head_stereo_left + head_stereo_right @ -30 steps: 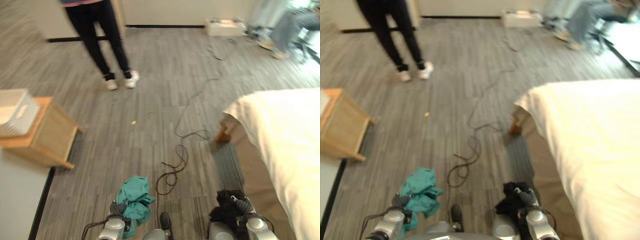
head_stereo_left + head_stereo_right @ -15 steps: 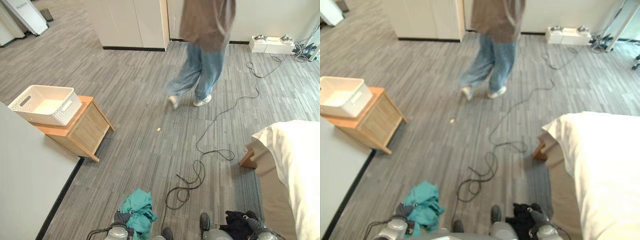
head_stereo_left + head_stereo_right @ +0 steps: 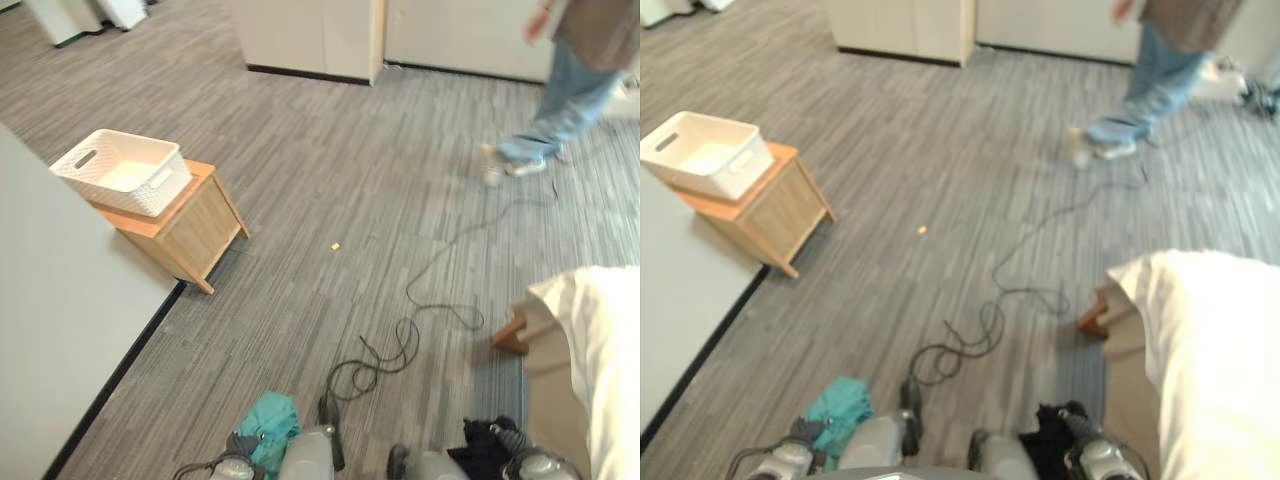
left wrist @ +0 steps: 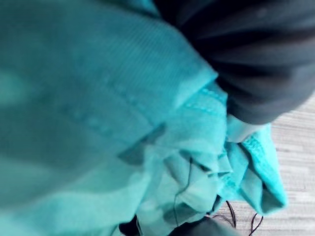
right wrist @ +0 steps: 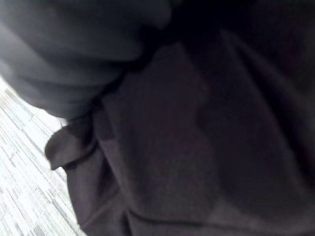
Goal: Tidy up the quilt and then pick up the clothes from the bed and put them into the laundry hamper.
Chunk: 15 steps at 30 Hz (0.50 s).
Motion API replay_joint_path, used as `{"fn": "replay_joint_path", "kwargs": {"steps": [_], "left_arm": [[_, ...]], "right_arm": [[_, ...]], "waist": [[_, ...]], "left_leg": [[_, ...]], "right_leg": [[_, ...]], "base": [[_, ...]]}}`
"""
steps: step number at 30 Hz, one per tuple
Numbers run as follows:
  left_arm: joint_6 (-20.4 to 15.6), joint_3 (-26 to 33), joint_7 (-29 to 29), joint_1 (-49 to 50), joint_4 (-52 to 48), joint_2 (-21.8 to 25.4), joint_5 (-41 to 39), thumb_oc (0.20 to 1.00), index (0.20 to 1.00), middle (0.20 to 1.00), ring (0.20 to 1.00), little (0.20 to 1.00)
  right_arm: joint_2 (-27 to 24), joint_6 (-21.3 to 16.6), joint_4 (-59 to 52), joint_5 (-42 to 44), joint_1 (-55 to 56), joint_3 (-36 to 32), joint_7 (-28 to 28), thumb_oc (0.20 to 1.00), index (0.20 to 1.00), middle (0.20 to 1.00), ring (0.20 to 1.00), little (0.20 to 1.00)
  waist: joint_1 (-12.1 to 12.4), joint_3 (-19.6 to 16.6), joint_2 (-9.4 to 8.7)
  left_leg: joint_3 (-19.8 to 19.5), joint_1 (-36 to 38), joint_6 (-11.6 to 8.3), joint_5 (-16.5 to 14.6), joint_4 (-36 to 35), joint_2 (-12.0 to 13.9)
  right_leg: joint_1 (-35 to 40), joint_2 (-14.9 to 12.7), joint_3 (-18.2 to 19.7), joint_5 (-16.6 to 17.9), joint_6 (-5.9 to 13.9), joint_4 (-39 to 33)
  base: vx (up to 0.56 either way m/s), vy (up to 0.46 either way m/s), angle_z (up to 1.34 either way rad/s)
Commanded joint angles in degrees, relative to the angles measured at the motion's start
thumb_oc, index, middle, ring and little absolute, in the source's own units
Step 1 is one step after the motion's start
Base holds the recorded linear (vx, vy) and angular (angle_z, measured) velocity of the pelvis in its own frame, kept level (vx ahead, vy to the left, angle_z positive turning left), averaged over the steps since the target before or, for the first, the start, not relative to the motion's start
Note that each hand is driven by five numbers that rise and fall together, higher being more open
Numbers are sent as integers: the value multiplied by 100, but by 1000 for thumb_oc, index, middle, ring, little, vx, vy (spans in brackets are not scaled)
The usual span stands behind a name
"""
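Lying between white basket (image 3: 125, 172) and bed corner (image 3: 590, 330): wide grey floor (image 3: 330, 180)

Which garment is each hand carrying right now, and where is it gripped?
The left hand carries the teal garment, the right hand the black garment. Both are bunched; the exact grip point cannot be told.

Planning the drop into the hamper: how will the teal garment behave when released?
Probably floppy: the teal garment bunches in soft folds over the left hand. Likely light, since it hangs crumpled without stretching. It may snag on the fingers rather than fall cleanly.
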Motion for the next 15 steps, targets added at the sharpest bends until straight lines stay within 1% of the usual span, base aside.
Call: {"fn": "replay_joint_path", "kwargs": {"steps": [1, 2, 3, 4, 5, 6, 7, 8, 9, 10, 11, 12, 13, 14, 15], "left_arm": [[-15, -90, -29, -62, -60, -17, 327, 200, 200, 200, 200, 200], [8, -123, 0, -79, -76, 11, 328, 200, 200, 200, 200, 200], [30, -167, 35, -103, -93, 44, 331, 200, 200, 200, 200, 200], [30, -166, 36, -105, -93, 41, 332, 200, 200, 200, 200, 200], [29, -200, 70, -137, -158, 87, 335, 200, 200, 200, 200, 200], [-18, -323, 90, -228, -263, 98, 353, 200, 200, 200, 200, 200], [-50, -364, 76, -259, -379, 114, 391, 200, 200, 200, 200, 200], [-77, -408, 98, -307, -414, 119, 403, 200, 200, 200, 200, 200], [-114, -428, 115, -367, -433, 118, 398, 200, 200, 200, 200, 200], [-151, -424, 136, -456, -400, 89, 394, 200, 200, 200, 200, 200], [-203, -395, 150, -538, -343, 93, 440, 200, 200, 200, 200, 200], [-231, -345, 156, -538, -329, 90, 398, 200, 200, 200, 200, 200], [-264, -274, 175, -476, -269, 79, 345, 200, 200, 200, 200, 200], [-276, -241, 168, -418, -174, 68, 365, 200, 200, 200, 200, 200], [-275, -195, 164, -365, -149, 57, 341, 200, 200, 200, 200, 200]], "right_arm": [[-111, -145, -349, 227, -129, -213, 23, 200, 200, 200, 200, 200], [-102, -150, -406, 216, -147, -175, 26, 200, 200, 200, 200, 200], [-107, -155, -461, 198, -168, -173, 13, 200, 200, 200, 200, 200], [-110, -155, -461, 198, -170, -173, 14, 200, 200, 200, 200, 200], [-129, -160, -552, 194, -170, -172, 24, 200, 200, 200, 200, 200], [-116, -179, -597, 272, -152, -157, 11, 200, 200, 200, 200, 200], [-122, -191, -582, 294, -105, -155, 12, 200, 200, 200, 200, 200], [-136, -184, -558, 305, -105, -146, 2, 200, 200, 200, 200, 200], [-144, -183, -525, 306, -93, -160, -18, 200, 200, 200, 200, 200], [-152, -182, -458, 317, -84, -181, -32, 200, 200, 200, 200, 200], [-139, -143, -382, 279, -46, -178, 15, 200, 200, 200, 200, 200], [-126, -125, -352, 259, -43, -159, 34, 200, 200, 200, 200, 200], [-106, -114, -300, 223, -25, -116, 66, 200, 200, 200, 200, 200], [-86, -127, -255, 209, 5, -87, 106, 200, 200, 200, 200, 200], [-88, -128, -197, 187, 23, -94, 127, 200, 200, 200, 200, 200]], "waist": [[-76, 90, 22], [-172, 183, 102], [-291, 268, 260], [-285, 257, 269], [-389, 325, 370], [-585, 411, 418], [-685, 423, 414], [-744, 436, 401], [-808, 427, 378], [-909, 409, 369], [-1094, 356, 354], [-1133, 351, 369], [-1150, 294, 337], [-1167, 224, 310], [-1169, 186, 319]], "left_leg": [[-62, 470, 521, -107, -705, -404], [-94, 783, 584, -155, -822, -383], [-198, 1124, 612, -150, -1037, -268], [-193, 1112, 610, -141, -1043, -258], [-333, 1390, 583, -135, -1236, -196], [-611, 1754, 486, -192, -1368, -160], [-727, 1874, 395, -252, -1404, -130], [-843, 1953, 310, -325, -1409, -103], [-976, 2050, 225, -443, -1409, -74], [-1153, 2191, 137, -615, -1409, -16], [-1324, 2461, 8, -841, -1409, 118], [-1357, 2689, -73, -920, -1409, 253], [-1420, 2901, -132, -975, -1372, 369], [-1491, 2986, -196, -921, -1132, 507], [-1518, 2855, -244, -671, -680, 638]], "right_leg": [[1260, -164, -266, 1233, 1321, 808], [957, -288, -313, 1606, 1347, 1533], [454, -299, -332, 1695, 1231, 2230], [435, -288, -328, 1705, 1226, 2229], [119, -269, -386, 1487, 1089, 2430], [-334, -65, -392, 1088, 900, 1878], [-374, -20, -343, 963, 881, 1294], [-407, -15, -233, 921, 870, 534], [-455, -49, -57, 1001, 883, -426], [-532, -136, 322, 1243, 961, -1266], [-903, -210, 1102, 1517, 1148, -1812], [-973, -191, 1220, 1542, 1238, -1741], [-1065, -194, 1214, 1541, 1243, -1526], [-1051, -164, 1202, 1575, 1209, -1331], [-893, -129, 1137, 1622, 1134, -1304]], "base": [[503, 125, 18], [704, 155, 46], [366, 60, 35], [422, 26, 61], [599, -111, 74], [785, -189, 58], [732, -278, 62], [552, -288, 97], [606, -337, 118], [829, -463, 115], [844, -473, 97], [805, -484, 89], [617, -444, 84], [583, -446, 71], [534, -500, 62]]}}
